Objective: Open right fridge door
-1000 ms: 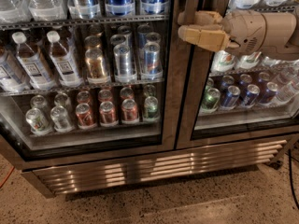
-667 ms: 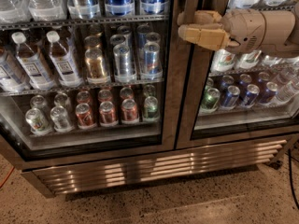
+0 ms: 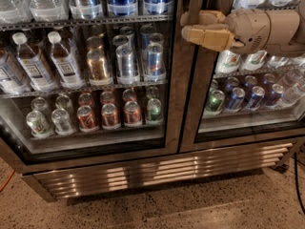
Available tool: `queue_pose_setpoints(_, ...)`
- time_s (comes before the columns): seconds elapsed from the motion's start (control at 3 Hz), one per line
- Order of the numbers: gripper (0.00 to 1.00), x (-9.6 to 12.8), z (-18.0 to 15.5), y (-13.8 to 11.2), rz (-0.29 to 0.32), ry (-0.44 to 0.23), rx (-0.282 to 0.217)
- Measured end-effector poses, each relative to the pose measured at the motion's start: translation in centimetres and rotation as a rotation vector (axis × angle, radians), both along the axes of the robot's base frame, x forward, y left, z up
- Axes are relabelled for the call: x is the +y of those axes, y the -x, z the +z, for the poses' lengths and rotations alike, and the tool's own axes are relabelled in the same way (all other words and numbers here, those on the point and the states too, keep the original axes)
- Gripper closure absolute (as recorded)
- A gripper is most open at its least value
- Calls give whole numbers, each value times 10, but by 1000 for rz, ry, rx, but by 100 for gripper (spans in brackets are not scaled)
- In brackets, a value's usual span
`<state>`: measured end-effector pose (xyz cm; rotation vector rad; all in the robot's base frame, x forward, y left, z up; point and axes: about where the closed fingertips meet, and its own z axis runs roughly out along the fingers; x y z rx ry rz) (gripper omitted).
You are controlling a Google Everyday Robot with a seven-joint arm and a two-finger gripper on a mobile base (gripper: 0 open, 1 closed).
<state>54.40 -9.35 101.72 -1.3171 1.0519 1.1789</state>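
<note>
The right fridge door [image 3: 191, 104] is a glass door in a brushed-steel frame, and it stands closed. Blue and green cans [image 3: 243, 98] and white-labelled bottles [image 3: 228, 61] show through its glass. My gripper [image 3: 184, 25] is beige and reaches in from the upper right. Its tip lies over the right upright of the left door's frame, by the seam between the two doors. I cannot tell whether it touches the frame.
The left glass door [image 3: 172, 80] is closed, with brown-drink bottles [image 3: 28, 63] and red cans [image 3: 109, 114] behind it. A steel vent grille [image 3: 157, 168] runs along the fridge bottom. Speckled floor [image 3: 190, 209] lies in front. A dark cable [image 3: 298, 175] hangs at the right edge.
</note>
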Motion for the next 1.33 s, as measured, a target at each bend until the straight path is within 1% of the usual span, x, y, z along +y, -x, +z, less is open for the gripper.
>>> queue_pose_setpoints(0.33, 100, 0, -1, 1, 14, 7, 1)
queue_pose_setpoints(0.67, 100, 1, -1, 1, 15, 7, 1)
queue_pose_setpoints(1.0, 100, 4, 2, 6, 54, 6, -9)
queue_pose_setpoints(1.33, 100, 5, -1, 7, 72, 15, -6)
